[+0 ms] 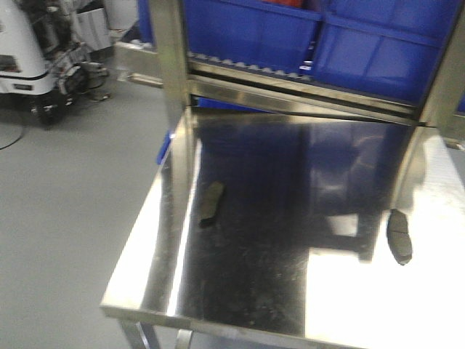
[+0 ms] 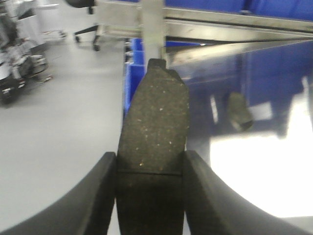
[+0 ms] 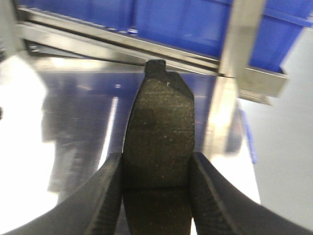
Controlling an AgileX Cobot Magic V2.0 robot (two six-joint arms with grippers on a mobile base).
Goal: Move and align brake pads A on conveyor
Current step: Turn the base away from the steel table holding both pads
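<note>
We count four brake pads. One brake pad (image 2: pixel 154 132) juts forward from between the left jaws, which are clenched on its near end, its speckled dark face turned to the wrist camera. A second brake pad (image 3: pixel 159 137) is grasped the same way by the right jaws. The other two lie flat and well apart on the shiny steel surface (image 1: pixel 247 291): a third brake pad (image 1: pixel 212 203) near its left edge and a fourth brake pad (image 1: pixel 399 236) toward the right. Blue bins (image 1: pixel 247 29) sit on the far rack.

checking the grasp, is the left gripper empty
No, the left gripper is shut on a brake pad that sticks out past its fingers.
</note>
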